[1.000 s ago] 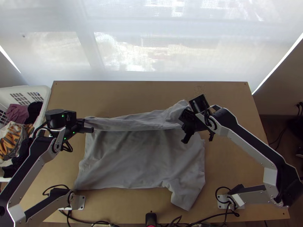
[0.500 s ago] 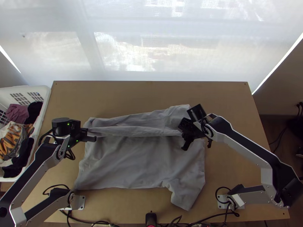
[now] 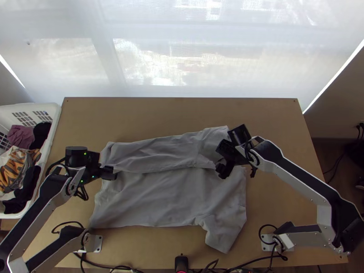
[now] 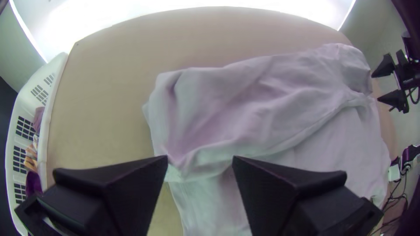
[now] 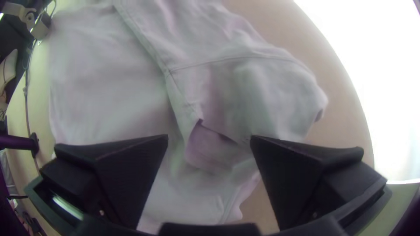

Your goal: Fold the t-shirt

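The light wooden desk (image 3: 273, 118) spreads widest, with two arms of white and silver-grey links and black joints coming up over it: the left arm (image 3: 38, 207) from 7 o'clock, the right arm (image 3: 298, 177) from about 4. Next in size is the grey cotton t-shirt (image 3: 159, 200), lying on the middle of the desk. Its far portion is folded over toward 6 o'clock as a long, wrinkled band — running from the 9 o'clock side across to the 3 — while the nearer portion lies spread, one sleeve jutting out at 5 o'clock. Beside the desk at 9 o'clock stands a white plastic basket with slotted walls (image 3: 58, 116). The left gripper, black and wide-fingered (image 3: 112, 173), is at the shirt's 9 o'clock end, close to the band's near edge; its fingers (image 4: 127, 188) are spread, with fabric visible between them. The matching right gripper (image 3: 222, 169) is over the shirt toward 2 o'clock, its fingers (image 5: 118, 175) also spread — the folded part's open sleeve end shows between and beyond them. Smaller still are the basket's orange-and-black striped cloth (image 3: 16, 168) and crumpled mauve cloth (image 3: 20, 136), then a small black device (image 3: 181, 263) at the desk's 6 o'clock edge.
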You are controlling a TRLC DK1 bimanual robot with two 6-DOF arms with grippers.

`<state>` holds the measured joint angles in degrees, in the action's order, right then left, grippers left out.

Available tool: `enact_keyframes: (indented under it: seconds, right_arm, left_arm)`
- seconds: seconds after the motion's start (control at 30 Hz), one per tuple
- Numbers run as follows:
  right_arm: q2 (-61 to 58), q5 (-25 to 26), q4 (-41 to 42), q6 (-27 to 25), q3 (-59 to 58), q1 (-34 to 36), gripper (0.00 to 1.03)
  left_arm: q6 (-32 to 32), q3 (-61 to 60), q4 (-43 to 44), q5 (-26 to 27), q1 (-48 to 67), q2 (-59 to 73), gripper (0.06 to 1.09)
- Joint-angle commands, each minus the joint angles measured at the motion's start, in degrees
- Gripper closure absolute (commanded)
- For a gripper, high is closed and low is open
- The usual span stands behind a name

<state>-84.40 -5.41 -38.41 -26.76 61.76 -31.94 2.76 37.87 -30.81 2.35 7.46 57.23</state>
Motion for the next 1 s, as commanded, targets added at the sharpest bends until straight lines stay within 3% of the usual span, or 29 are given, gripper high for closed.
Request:
enact_keyframes:
  seconds: [0.0,0.37,0.73,0.97]
  right_arm:
    - [3.4,0.0,-2.8,0.9,4.0,1.5,0.04]
    - [9.9,0.0,-4.4,1.0,1.2,2.8,0.04]
    - [14.0,0.0,-7.6,1.6,1.6,2.5,0.04]
    - [15.6,0.0,-9.0,1.6,1.6,2.8,0.04]
  left_arm:
    - [-1.3,5.7,-21.5,2.8,0.6,-6.7,0.18]
    - [0.6,5.1,-48.7,3.2,-2.0,-15.0,0.18]
    - [0.1,6.2,-53.1,3.0,-2.2,-5.0,0.20]
    - [0.1,4.8,-49.3,1.4,-1.0,-0.5,0.20]
